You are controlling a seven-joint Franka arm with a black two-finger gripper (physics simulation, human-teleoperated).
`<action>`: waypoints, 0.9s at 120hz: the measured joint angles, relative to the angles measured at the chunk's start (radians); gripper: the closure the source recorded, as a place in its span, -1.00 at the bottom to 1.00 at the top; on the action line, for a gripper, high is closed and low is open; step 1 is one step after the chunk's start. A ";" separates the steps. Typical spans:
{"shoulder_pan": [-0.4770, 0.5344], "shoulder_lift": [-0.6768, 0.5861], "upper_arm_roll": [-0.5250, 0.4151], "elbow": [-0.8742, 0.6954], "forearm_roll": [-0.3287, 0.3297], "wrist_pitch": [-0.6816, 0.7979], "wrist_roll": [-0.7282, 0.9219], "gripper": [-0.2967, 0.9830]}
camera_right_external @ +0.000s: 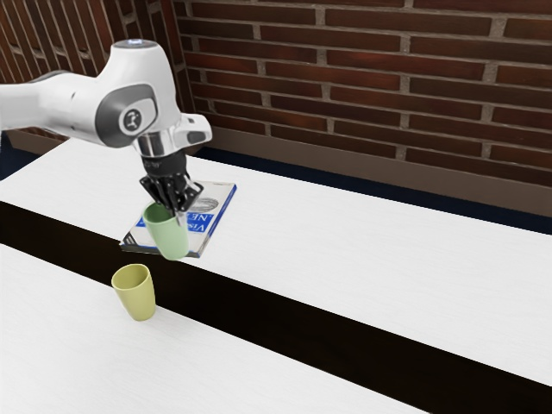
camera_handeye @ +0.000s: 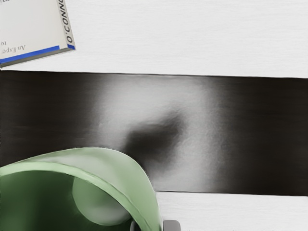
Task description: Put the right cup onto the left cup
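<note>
My gripper [camera_right_external: 179, 210] is shut on the wall of the green cup [camera_right_external: 170, 236] at its rim, the cup hanging slightly tilted with its mouth up. In the wrist view, the gripper [camera_handeye: 153, 225] has one finger inside and one outside the wall of the green cup [camera_handeye: 149, 195]. The yellow cup [camera_right_external: 141, 299] stands mouth up on the white tabletop, apart from the green one and lower in the exterior view. Part of the green cup's rim is hidden behind the fingers in the exterior view.
A book [camera_right_external: 217, 216] with blue edging lies behind the green cup; its corner [camera_handeye: 38, 29] appears in the wrist view. A dark strip [camera_right_external: 285, 315] runs across the white table [camera_right_external: 371, 259]. A brick wall [camera_right_external: 371, 86] rises beyond it.
</note>
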 joint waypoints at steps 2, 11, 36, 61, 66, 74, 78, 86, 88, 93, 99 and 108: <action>-0.001 -0.002 0.001 0.000 0.002 -0.005 0.000 0.69; 0.000 -0.011 0.001 0.000 0.007 -0.021 0.000 0.69; 0.035 -0.031 0.006 -0.003 0.012 -0.049 0.001 0.69; 0.082 -0.043 0.009 -0.009 0.015 -0.064 0.002 0.69; 0.080 -0.046 0.009 -0.011 0.015 -0.065 0.002 0.69; 0.069 -0.049 0.012 -0.014 0.015 -0.067 0.002 0.69; 0.063 -0.051 0.014 -0.018 0.015 -0.068 0.002 0.69; 0.056 -0.059 0.020 -0.029 0.015 -0.067 0.002 0.69; 0.056 -0.060 0.021 -0.031 0.015 -0.067 0.002 0.69; 0.058 -0.062 0.024 -0.034 0.015 -0.067 0.002 0.69; 0.061 -0.063 0.027 -0.035 0.015 -0.067 0.002 0.69; 0.063 -0.063 0.036 -0.036 0.015 -0.066 0.002 0.69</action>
